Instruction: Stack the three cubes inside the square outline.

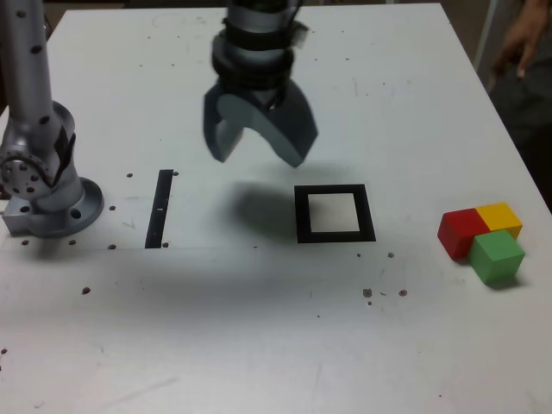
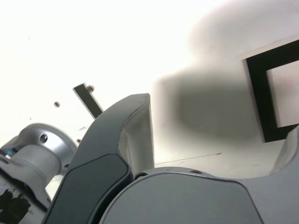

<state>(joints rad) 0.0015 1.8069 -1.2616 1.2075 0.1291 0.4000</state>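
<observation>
Exterior view shows the gripper (image 1: 259, 148) hanging above the white worktop (image 1: 259, 328) with its 2 jaws spread wide and nothing between them. It casts a soft shadow onto the surface just to the exterior view's left of the square outline (image 1: 335, 213), which lies flat with its pale centre bare. The 3 cubes sit well apart from it, near the exterior view's right edge, bunched together and touching: the red cube (image 1: 460, 231), the yellow cube (image 1: 500, 216) behind it, and the green cube (image 1: 498, 256) in front. A thin black strip (image 1: 160, 208) lies beside the arm's base (image 1: 47, 203). A person's hand (image 1: 520, 43) shows at the upper right corner. Wrist view catches the outline's corner (image 2: 266, 93) and the strip (image 2: 88, 100).
</observation>
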